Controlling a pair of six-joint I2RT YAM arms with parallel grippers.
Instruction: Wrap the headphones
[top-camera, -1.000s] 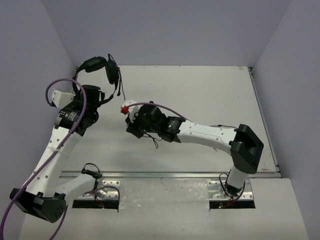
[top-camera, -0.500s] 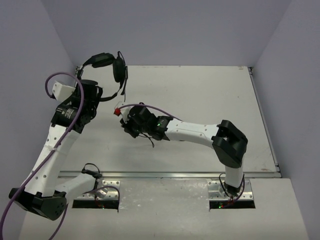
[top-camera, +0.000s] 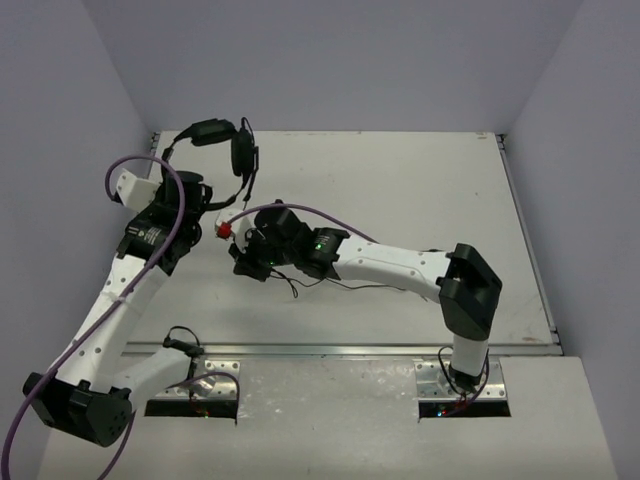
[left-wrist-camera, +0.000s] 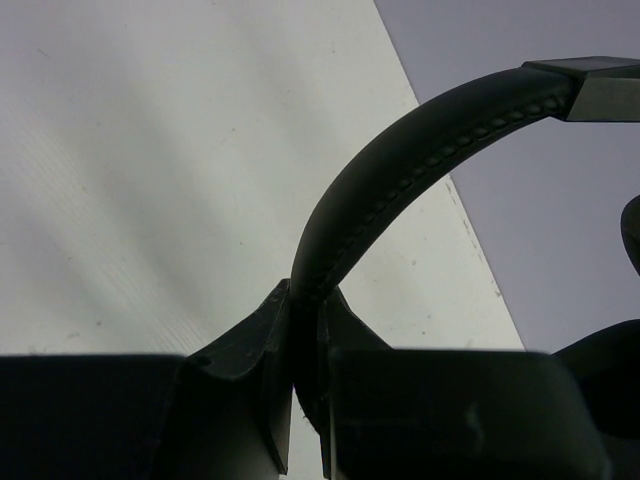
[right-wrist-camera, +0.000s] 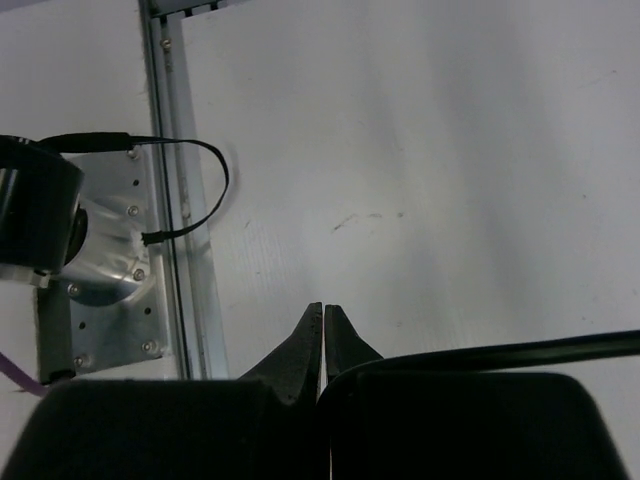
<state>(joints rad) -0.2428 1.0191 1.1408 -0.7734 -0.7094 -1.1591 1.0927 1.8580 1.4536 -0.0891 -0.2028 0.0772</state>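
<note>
The headphones (top-camera: 213, 131) are black and sit at the far left corner of the counter (top-camera: 400, 180), held up by the left tool (left-wrist-camera: 305, 335). Its two fingers are clamped on the lower end of the headband (left-wrist-camera: 420, 140). From there the band rises and arcs up to the right, showing a matte padded surface with a row of small stitch marks along its edge. In the overhead view the arc curves over to one ear cup (top-camera: 243, 155), which hangs at the right end of the band. The second cup is plainly visible at the top of the arc.

A thin black cable (right-wrist-camera: 500, 354) runs from the headphones towards the middle of the counter. It reaches the right tool (right-wrist-camera: 323, 325). That tool's fingertips are pressed together with almost no gap. The cable comes in from the right and disappears at the seam between them, so it appears to be pinched there.
</note>
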